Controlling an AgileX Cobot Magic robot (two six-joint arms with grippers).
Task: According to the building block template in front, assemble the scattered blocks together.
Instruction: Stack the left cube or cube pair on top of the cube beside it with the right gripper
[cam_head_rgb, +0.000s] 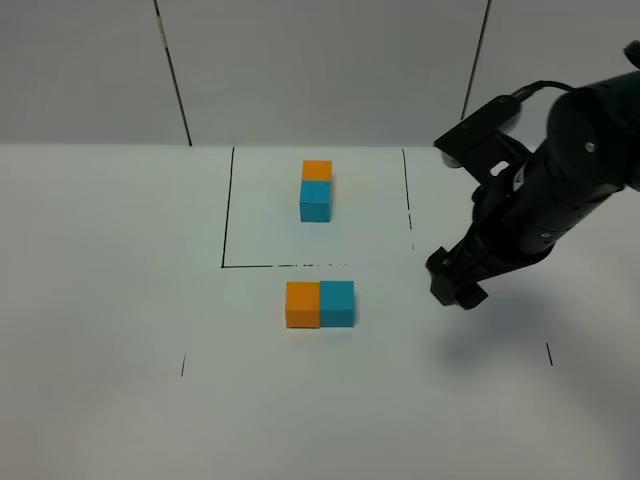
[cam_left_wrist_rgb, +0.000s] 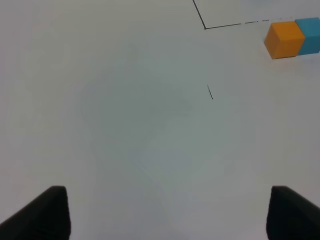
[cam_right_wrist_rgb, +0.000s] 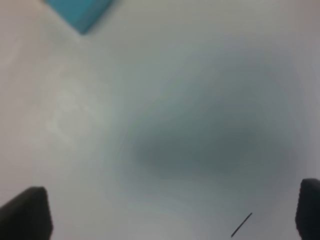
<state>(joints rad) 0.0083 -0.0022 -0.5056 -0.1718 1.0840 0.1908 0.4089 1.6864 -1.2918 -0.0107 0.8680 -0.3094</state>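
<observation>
My right claw (cam_head_rgb: 457, 287), spread apart and empty, is the nearer one: the plain matte cyan cube (cam_head_rgb: 337, 303) lies to its left, with the plain matte orange cube (cam_head_rgb: 302, 304) touching it on the far side.

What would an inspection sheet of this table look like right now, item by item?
Surface: white table with a black outlined rectangle and short tick marks.
Job's things: template pair inside the rectangle, orange behind blue, touching; loose orange block and loose blue block in front of the rectangle, side by side, touching.
Clutter: nothing seen.
Grippers: left gripper open, empty, over bare table; right gripper open, empty, to the right of the loose blue block and apart from it.
Cables: thin black cable looping above the right arm.
Surroundings: pale wall panels with dark seams.
</observation>
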